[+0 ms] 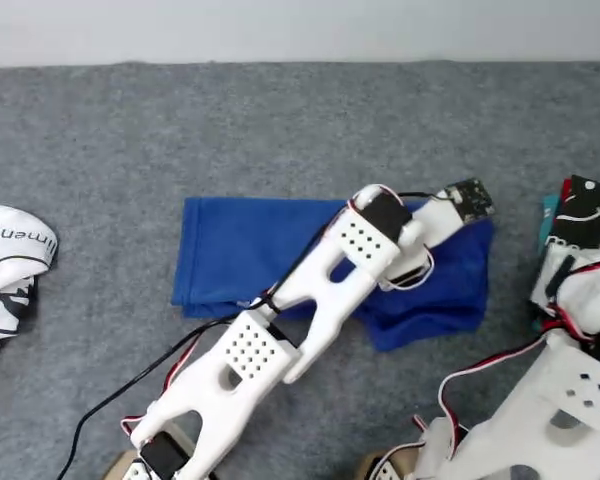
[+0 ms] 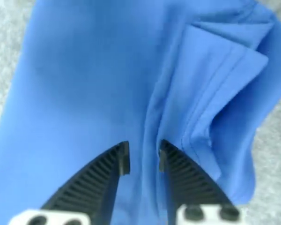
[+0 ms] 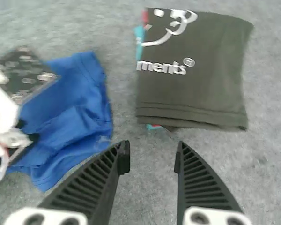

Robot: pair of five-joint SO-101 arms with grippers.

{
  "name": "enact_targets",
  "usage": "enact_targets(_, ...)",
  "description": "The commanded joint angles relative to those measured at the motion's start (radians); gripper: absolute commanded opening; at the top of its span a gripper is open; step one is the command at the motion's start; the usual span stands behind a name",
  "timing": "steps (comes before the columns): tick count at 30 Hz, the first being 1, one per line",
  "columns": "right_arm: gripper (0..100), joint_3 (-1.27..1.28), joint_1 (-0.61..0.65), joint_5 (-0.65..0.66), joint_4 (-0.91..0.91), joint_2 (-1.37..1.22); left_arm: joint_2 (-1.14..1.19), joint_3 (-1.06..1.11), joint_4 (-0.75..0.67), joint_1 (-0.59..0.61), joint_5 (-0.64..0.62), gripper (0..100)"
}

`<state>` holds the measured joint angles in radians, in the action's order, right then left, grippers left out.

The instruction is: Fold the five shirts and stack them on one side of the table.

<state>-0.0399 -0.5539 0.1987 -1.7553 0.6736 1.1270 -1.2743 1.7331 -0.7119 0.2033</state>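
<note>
**High view.** The half-folded blue cotton shirt [image 1: 240,250] lies mid-way across the grey carpeted bench [image 1: 280,130], with the left arm [image 1: 320,280] stretched over its right end. A crumpled white printed shirt [image 1: 10,265] lies at the left edge. A folded dark olive printed shirt [image 1: 580,215] tops the stack at the right edge, presumably the collecting side.

**Left wrist view.** The left hand [image 2: 143,159], jaws narrowly parted and gripping nothing, hovers over a raised crease, probably to pinch it.

**Right wrist view.** The right hand [image 3: 150,159], jaws apart and empty, hangs over bare bench between the two.

On the grey table [image 1: 280,120] lie a blue shirt [image 1: 250,255] in the middle, a white shirt [image 1: 5,265] left, a shirt pile [image 3: 192,70] right.
</note>
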Motion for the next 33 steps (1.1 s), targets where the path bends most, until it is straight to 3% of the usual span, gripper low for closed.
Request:
enact_targets(1,16.9,-0.017,-0.024,0.002,-0.036,0.019,-0.017,-0.001,0.025,0.011,0.006,12)
enact_targets(11,16.7,0.051,-0.025,0.058,-0.036,0.021,-0.017,0.019,0.017,-0.009,0.041,12)
enact_targets(22,16.6,0.051,-0.027,0.077,-0.036,0.021,-0.032,-0.022,-0.032,0.146,0.087,12)
enact_targets(28,16.6,0.051,-0.027,0.077,-0.036,0.021,-0.091,-0.110,0.026,0.078,0.080,12)
enact_targets(33,16.8,0.051,-0.028,0.077,-0.036,0.039,-0.187,-0.002,0.025,-0.038,0.078,12)
